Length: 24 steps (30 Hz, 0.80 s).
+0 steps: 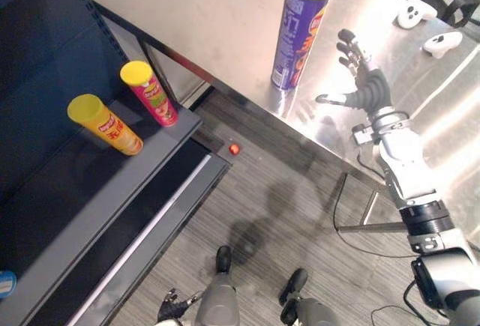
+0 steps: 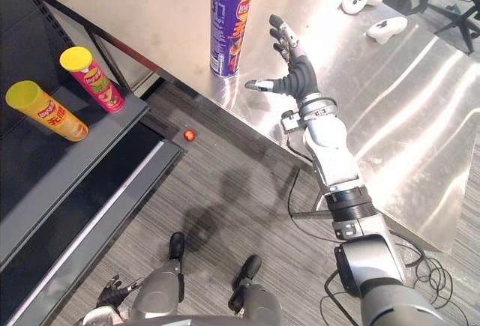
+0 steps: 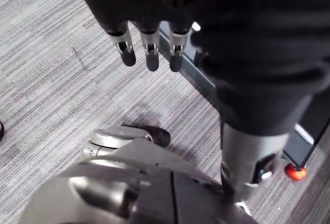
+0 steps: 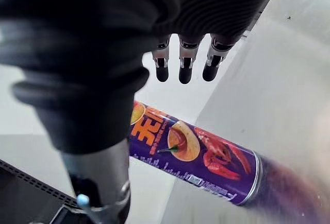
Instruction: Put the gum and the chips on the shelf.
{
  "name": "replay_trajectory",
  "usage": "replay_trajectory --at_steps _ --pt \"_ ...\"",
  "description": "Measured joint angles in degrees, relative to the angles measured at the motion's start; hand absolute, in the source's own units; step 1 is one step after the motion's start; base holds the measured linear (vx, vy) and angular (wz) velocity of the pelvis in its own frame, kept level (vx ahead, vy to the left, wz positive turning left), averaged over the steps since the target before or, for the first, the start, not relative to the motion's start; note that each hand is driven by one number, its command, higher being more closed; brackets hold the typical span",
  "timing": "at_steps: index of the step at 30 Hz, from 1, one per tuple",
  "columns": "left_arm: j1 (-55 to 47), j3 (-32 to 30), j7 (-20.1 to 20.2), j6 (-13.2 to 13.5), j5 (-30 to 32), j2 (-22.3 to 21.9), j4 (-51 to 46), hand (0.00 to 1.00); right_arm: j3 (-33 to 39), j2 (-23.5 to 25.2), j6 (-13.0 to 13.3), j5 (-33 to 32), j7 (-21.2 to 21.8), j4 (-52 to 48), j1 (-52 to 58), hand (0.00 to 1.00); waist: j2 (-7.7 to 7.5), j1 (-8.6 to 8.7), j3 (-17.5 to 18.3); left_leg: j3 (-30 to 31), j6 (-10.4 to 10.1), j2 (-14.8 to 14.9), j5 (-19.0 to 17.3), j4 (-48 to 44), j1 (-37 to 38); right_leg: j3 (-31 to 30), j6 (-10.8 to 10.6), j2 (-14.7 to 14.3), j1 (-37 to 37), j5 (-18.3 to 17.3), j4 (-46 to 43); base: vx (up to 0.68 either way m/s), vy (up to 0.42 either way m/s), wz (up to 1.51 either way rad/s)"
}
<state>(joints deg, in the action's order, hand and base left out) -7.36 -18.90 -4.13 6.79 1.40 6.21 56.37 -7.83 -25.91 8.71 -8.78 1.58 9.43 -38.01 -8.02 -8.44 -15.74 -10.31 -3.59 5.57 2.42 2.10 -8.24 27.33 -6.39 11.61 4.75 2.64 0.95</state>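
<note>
Right hand (image 1: 369, 90) spread, steel table (image 1: 225, 11), grey floor (image 1: 285, 213)

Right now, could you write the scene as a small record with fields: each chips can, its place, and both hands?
purple can: upright on the steel table, near its edge, yellow lid on
yellow can: standing on the dark shelf
red can: standing on the shelf, beside the yellow can
right hand: open, over the table beside the purple can, not touching it
left hand: open, hanging above the floor
other: two white controllers on the table; small red object on the floor
</note>
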Motion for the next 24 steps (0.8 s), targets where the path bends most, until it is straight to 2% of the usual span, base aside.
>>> replay_trajectory --at_steps 8,13,17,24 --pt "-0.45 0.01 0.01 -0.74 0.02 0.21 0.30 0.00 -1.55 0.03 -0.02 0.05 -0.07 0.74 0.33 0.00 -0.20 0.00 1.55 0.36 0.13 -0.29 1.82 2.48 0.68 0.13 -0.08 -0.27 -0.07 0.65 0.89 0.00 0.007 0.00" --pt "-0.85 -0.01 -0.03 -0.75 0.01 0.16 0.18 0.00 -1.33 0.12 -0.14 0.07 -2.08 3.75 0.25 0.00 -0.23 0.07 2.26 1.50 0.10 -0.56 2.08 2.77 0.70 1.08 -0.08 -0.51 -0.90 0.65 1.47 0.06 0.002 0.10" --pt "-0.91 -0.07 -0.09 -0.79 0.01 0.13 0.16 0.00 1.37 2.11 -0.60 0.05 -2.92 5.52 -0.35 0.00 -0.22 -0.16 2.27 1.54 0.09 -0.59 2.09 2.77 0.78 1.23 -0.08 -0.56 -1.18 0.65 1.75 0.02 0.001 0.02" --pt "-0.97 -0.06 -0.10 -0.85 0.01 0.12 0.14 0.00 3.48 2.22 -0.69 0.05 -4.25 7.36 -1.79 0.00 -0.15 -0.22 2.30 1.54 -0.02 -0.50 2.24 2.78 0.88 1.18 -0.08 -0.67 -1.27 0.65 1.69 0.00 0.000 0.00"
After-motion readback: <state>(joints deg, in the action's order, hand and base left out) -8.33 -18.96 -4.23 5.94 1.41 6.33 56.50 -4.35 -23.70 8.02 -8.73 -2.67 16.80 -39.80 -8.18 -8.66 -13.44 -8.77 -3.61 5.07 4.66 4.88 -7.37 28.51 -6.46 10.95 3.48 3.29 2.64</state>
